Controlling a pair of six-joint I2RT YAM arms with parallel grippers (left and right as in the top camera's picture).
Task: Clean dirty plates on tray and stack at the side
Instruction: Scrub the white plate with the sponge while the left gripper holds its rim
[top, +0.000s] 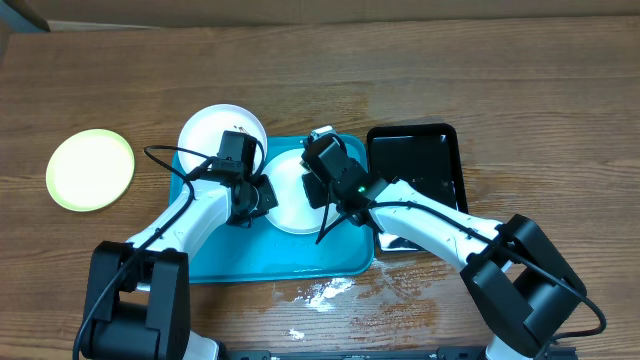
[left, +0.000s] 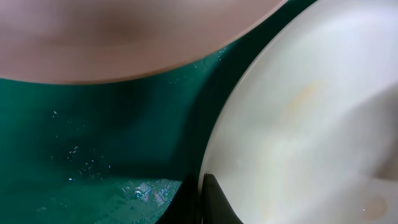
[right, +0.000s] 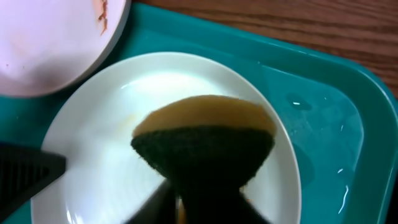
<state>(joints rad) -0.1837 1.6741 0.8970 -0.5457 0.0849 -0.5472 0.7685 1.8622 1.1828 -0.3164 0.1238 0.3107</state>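
Observation:
A white plate (top: 290, 190) lies in the middle of the turquoise tray (top: 280, 255). My left gripper (top: 258, 197) is shut on that plate's left rim; in the left wrist view its gripper (left: 200, 200) pinches the edge of the plate (left: 298, 124). My right gripper (top: 318, 185) holds a sponge (right: 205, 137), yellow with a dark scouring face, pinched just above the plate (right: 99, 143). A second white plate (top: 222, 135) with a brown smear (right: 102, 15) rests on the tray's far left corner. A yellow-green plate (top: 90, 169) lies on the table at the left.
A glossy black tray (top: 415, 165) sits right of the turquoise one, under my right arm. Drops of water (top: 320, 292) glisten on the wooden table near the tray's front edge. Water beads on the tray floor (right: 323, 118).

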